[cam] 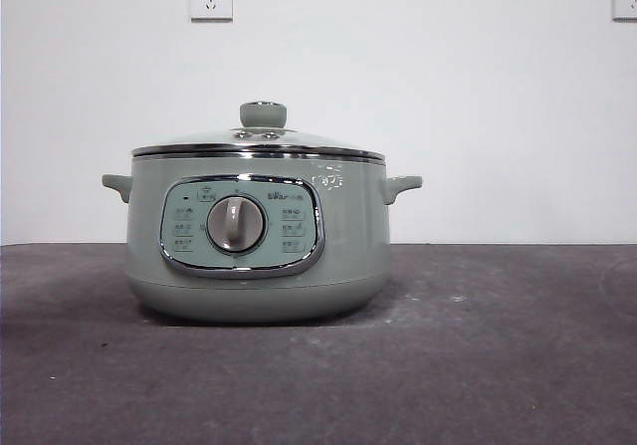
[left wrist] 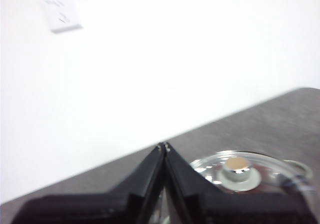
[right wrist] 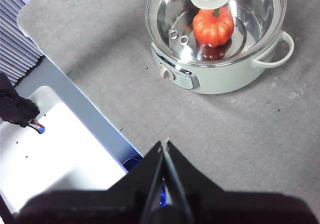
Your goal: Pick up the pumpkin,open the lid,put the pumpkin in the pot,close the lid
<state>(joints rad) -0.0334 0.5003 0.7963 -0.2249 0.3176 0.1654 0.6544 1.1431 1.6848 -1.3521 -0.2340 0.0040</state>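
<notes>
Looks like this job is basically wrapped up, judging by how stuff sits: the lid [cam: 261,144] is seated flat on the pot [cam: 259,236] with its chrome rim flush all the way round, and the pumpkin [right wrist: 213,25] is already inside, resting on the pot's floor right under the glass. That's presumably why both arms hang back, well apart from everything. The right gripper [right wrist: 164,145] hovers high over the desk [right wrist: 240,134] with its jaws pressed together, nothing between them, and the pot sits off at about 1 o'clock from its tips. The left gripper [left wrist: 164,146] has its jaws closed tip to tip too, empty, with the lid's knob [left wrist: 237,167] just past them at roughly 4 o'clock. Fun bit about the cameras: the front view is level with the desk, so you get the control panel and dial [cam: 237,224] nice and clear, but zero sign of the pumpkin and no arms at all. Only the right wrist view, looking down through the glass, proves the pumpkin is in there. The left wrist view is blurry and mostly wall, so it only confirms that the lid is on.
</notes>
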